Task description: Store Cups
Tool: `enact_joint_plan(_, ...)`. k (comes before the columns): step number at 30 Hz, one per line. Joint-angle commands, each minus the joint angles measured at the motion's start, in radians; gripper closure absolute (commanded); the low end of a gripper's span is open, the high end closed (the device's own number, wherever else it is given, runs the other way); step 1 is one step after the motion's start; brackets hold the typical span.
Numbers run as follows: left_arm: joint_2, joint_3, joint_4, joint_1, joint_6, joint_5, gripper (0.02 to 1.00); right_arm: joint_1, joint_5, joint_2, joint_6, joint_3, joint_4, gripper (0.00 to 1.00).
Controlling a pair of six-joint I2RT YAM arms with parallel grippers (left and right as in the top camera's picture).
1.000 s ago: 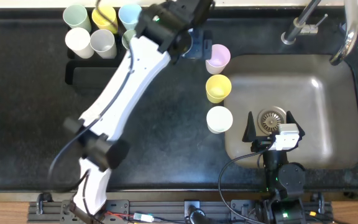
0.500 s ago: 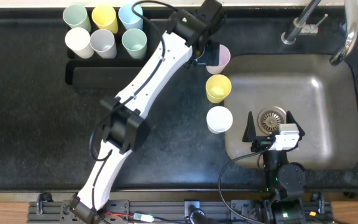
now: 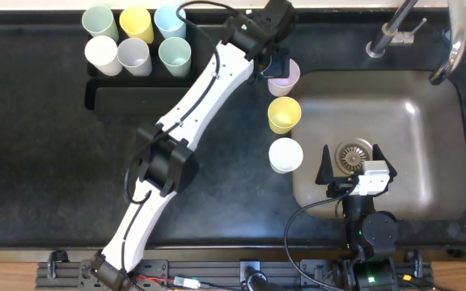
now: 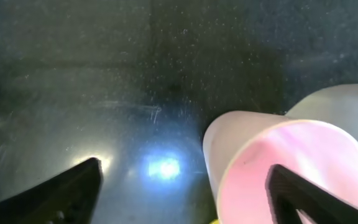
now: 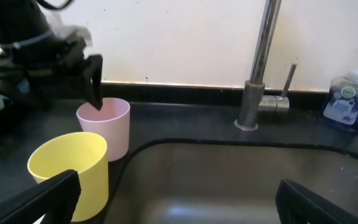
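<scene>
A pink cup (image 3: 285, 76) (image 4: 291, 165) (image 5: 105, 126) stands upright on the dark counter at the sink's far left corner. My left gripper (image 3: 270, 60) (image 4: 182, 202) is open right at it, one finger over the cup's mouth and the other outside on the counter side. In the right wrist view a dark fingertip (image 5: 94, 84) hangs at the pink rim. A yellow cup (image 3: 284, 114) (image 5: 71, 165) and a white cup (image 3: 285, 154) stand in a row nearer me. My right gripper (image 3: 354, 166) (image 5: 179, 214) rests open over the sink.
A black rack (image 3: 128, 83) at the far left holds several upright cups (image 3: 134, 55) in two rows. The steel sink (image 3: 427, 129) with its drain (image 3: 352, 154) lies to the right, a faucet (image 5: 261, 62) and a soap bottle (image 5: 347, 99) behind it.
My left arm has swung right from the rack to the pink cup and settled its open gripper at the rim. The right arm has not moved.
</scene>
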Motion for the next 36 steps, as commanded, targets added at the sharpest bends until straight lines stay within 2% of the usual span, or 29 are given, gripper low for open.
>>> enact_joint_plan(1, 0.027, 0.026, 0.02, -0.015, -0.009, -0.005, 0.386, -0.002, -0.008, -0.008, 0.0, -0.013, 0.005, 0.005)
enact_joint_plan(3, 0.027, 0.026, 0.021, -0.017, -0.009, -0.004, 0.437, -0.002, -0.008, -0.008, 0.0, -0.013, 0.005, 0.003)
enact_joint_plan(6, 0.027, 0.026, 0.021, -0.023, -0.009, -0.004, 0.443, -0.002, -0.008, -0.008, 0.0, -0.013, 0.005, 0.003)
enact_joint_plan(7, 0.027, 0.026, 0.023, -0.025, -0.009, -0.004, 0.474, -0.002, -0.008, -0.008, 0.0, -0.013, 0.005, 0.003)
enact_joint_plan(9, 0.027, 0.026, 0.028, -0.027, -0.009, -0.003, 0.597, -0.002, -0.008, -0.008, 0.0, -0.013, 0.005, 0.003)
enact_joint_plan(18, 0.026, 0.026, 0.063, -0.027, 0.033, 0.014, 0.985, -0.002, -0.008, -0.008, 0.0, -0.013, 0.005, 0.003)
enact_joint_plan(21, 0.0, 0.024, 0.043, -0.024, 0.04, 0.002, 0.985, -0.002, -0.008, -0.008, 0.0, -0.013, 0.005, 0.003)
enact_joint_plan(26, -0.173, -0.064, 0.028, 0.004, 0.039, -0.072, 0.985, -0.002, -0.008, -0.008, 0.0, -0.013, 0.005, 0.007)
enact_joint_plan(32, -0.58, -0.399, 0.135, 0.101, -0.023, -0.212, 0.985, -0.002, -0.008, -0.008, 0.0, -0.013, 0.005, 0.003)
enact_joint_plan(36, -0.838, -0.65, 0.156, 0.238, -0.121, -0.243, 0.985, -0.002, -0.008, -0.008, 0.0, -0.013, 0.005, 0.003)
